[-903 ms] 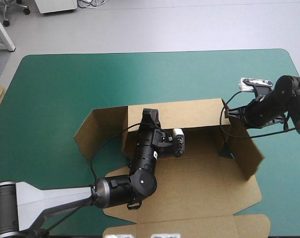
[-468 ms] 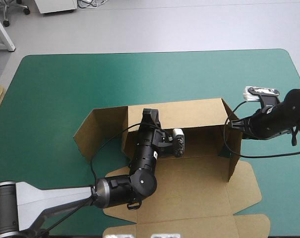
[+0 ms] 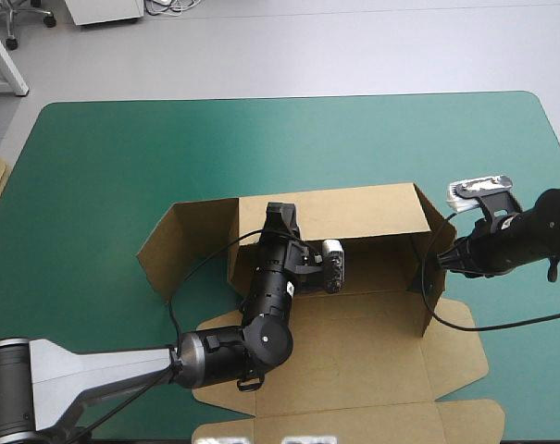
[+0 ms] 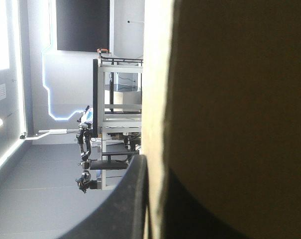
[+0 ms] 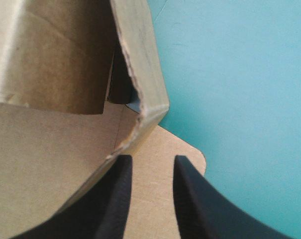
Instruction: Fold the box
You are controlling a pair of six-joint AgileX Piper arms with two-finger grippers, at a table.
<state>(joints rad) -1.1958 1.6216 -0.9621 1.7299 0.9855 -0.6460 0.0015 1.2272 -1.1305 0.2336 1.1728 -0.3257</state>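
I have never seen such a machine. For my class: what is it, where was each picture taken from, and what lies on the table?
It is a robot with two arms, each ending in a pincer of two black fingers. One picture looks down from above; the other two come from cameras on the wrists, looking along each pincer. On the teal-green table lies a brown box: a cut sheet, its back and side walls raised. The left pincer is shut on the back wall. The right pincer, fingers slightly apart, is by the right wall and holds nothing.
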